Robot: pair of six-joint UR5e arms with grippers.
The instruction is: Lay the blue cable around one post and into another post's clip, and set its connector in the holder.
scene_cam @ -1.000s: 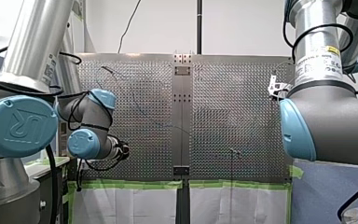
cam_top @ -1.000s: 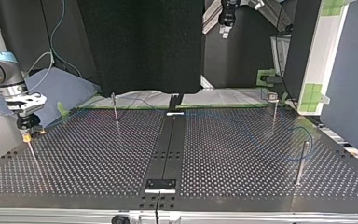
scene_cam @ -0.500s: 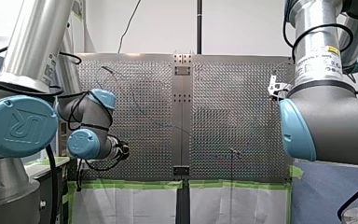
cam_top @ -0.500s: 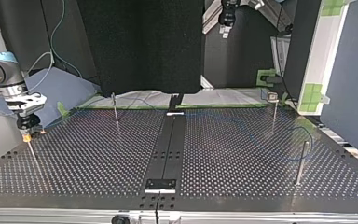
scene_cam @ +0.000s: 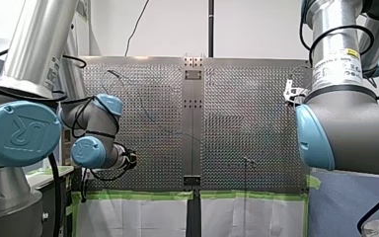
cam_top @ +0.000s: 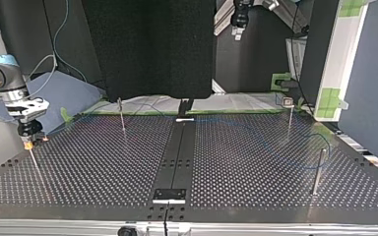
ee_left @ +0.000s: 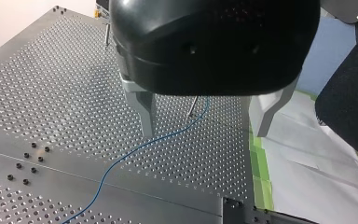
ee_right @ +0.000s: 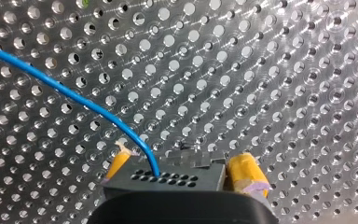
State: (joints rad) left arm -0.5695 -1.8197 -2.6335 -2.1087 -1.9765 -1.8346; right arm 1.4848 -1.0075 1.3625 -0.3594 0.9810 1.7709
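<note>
Blue cable [ee_right: 74, 95] runs in a curve over the holed metal table [ee_right: 261, 70] and ends in a small dark connector [ee_right: 168, 179] with rows of little holes in its face. My right gripper [ee_right: 182, 167] has this connector pinched between its two yellow pads [ee_right: 244, 173], one on each side of the block, so it is closed onto it. The right wrist view does not show whether the connector touches the table.

In the top view this gripper hangs over the table's left edge, close to a thin post [cam_top: 33, 162] there. At that view's right, a faint loop of the cable lies on the table near a taller post [cam_top: 318, 169]; I cannot tell whether it goes round the post.

My left gripper [ee_left: 206, 130] is black with metal fingers [ee_left: 145, 109], which stand wide apart and hold nothing. It hangs above the table near its edge. The cable lies on the table below it, passing between the fingers and on towards the near side of the left wrist view. A slim post [ee_left: 193, 105] stands just ahead of the fingers, right beside the cable.
</note>
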